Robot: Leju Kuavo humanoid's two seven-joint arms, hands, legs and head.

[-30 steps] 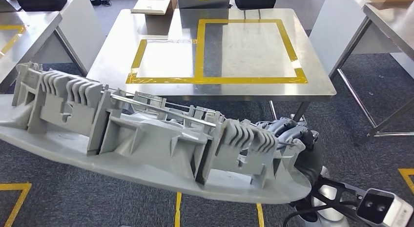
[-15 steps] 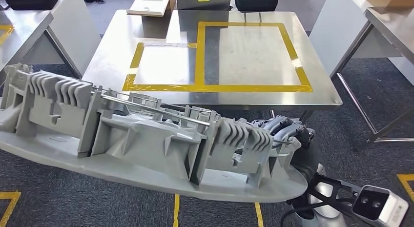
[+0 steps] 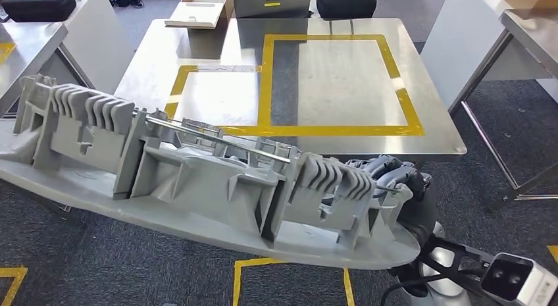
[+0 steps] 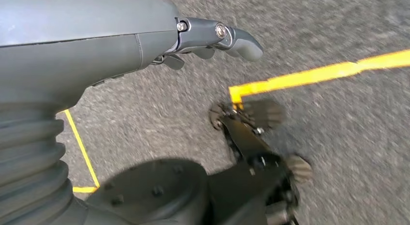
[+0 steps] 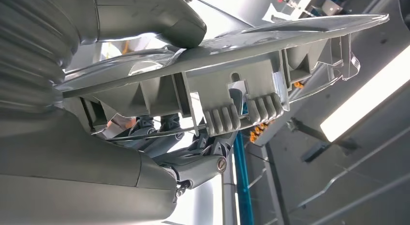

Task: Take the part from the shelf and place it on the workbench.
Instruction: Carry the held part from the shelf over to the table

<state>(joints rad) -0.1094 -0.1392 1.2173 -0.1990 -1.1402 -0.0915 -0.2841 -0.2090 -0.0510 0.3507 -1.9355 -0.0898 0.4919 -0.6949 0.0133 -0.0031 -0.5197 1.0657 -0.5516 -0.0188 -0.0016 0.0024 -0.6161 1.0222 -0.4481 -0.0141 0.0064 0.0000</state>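
Observation:
The part (image 3: 197, 181) is a long grey plastic moulding with ribs and a thin metal rod. It stretches across the lower head view from far left to lower right. My right hand (image 3: 388, 178) grips its right end. In the right wrist view my thumb (image 5: 159, 22) presses on the part's (image 5: 232, 84) smooth face and darker fingers (image 5: 203, 162) hook its ribbed side. Beyond the part stands the steel workbench (image 3: 342, 76), marked with yellow tape rectangles. My left hand (image 4: 208, 38) hangs above the carpet, fingers loosely apart, holding nothing.
A shallow cardboard box (image 3: 197, 10) and a black case (image 3: 345, 0) sit at the workbench's far edge. Other steel tables stand at the left (image 3: 26, 49) and right (image 3: 533, 23). Yellow tape lines (image 3: 263, 263) mark the grey carpet near my feet.
The whole view has shifted: the workbench now sits lower and larger in the picture, and the floor tape has moved. The part stays in my right hand's grip.

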